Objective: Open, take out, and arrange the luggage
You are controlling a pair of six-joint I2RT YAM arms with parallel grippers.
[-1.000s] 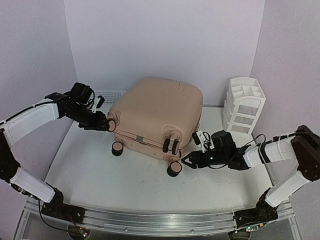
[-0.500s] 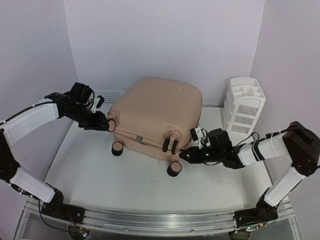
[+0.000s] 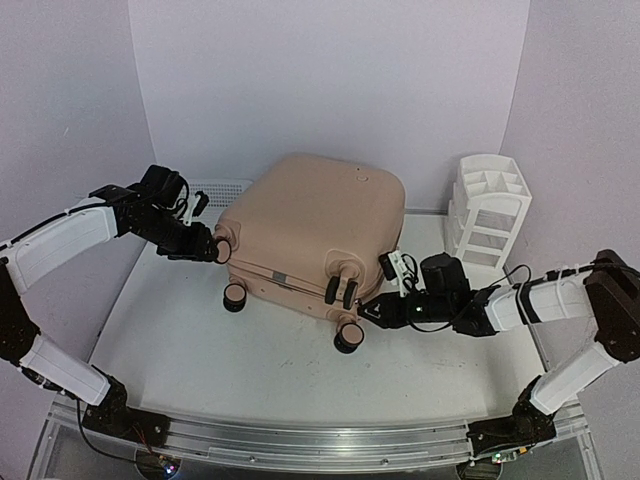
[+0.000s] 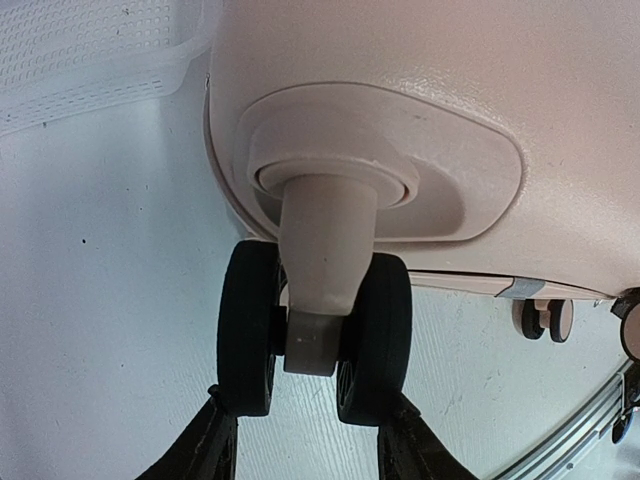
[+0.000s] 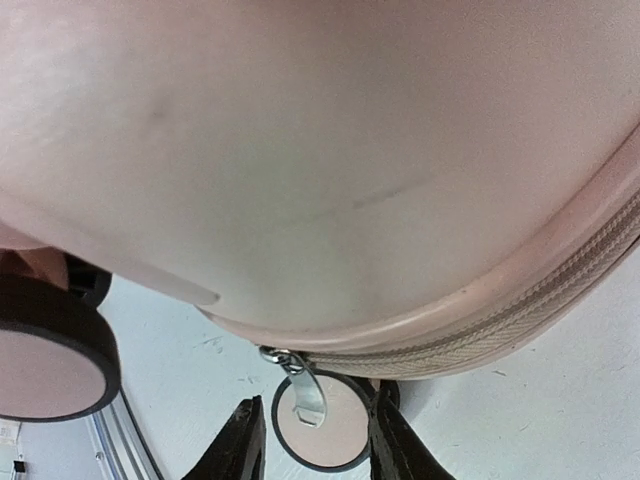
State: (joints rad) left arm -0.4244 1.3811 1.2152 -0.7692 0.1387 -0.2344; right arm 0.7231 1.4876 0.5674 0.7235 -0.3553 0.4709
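Observation:
The peach-pink luggage (image 3: 315, 225) lies closed on its side in the middle of the table, its wheels toward me. My left gripper (image 3: 214, 250) is at its left corner; in the left wrist view its fingertips (image 4: 215, 440) press on the outer sides of a black double caster wheel (image 4: 315, 335). My right gripper (image 3: 372, 312) is open at the luggage's near right corner, next to a caster wheel (image 3: 348, 337). In the right wrist view the silver zipper pull (image 5: 307, 392) hangs from the closed zipper between my open fingers (image 5: 245, 445), not touching them.
A white drawer organizer (image 3: 488, 210) stands at the back right, close behind my right arm. A white mesh basket (image 3: 215, 190) sits behind the luggage at the back left; it also shows in the left wrist view (image 4: 90, 50). White table (image 3: 250, 365) lies in front.
My right gripper has moved only slightly, still at the luggage's near right corner and its zipper pull. The left arm and the luggage have not moved.

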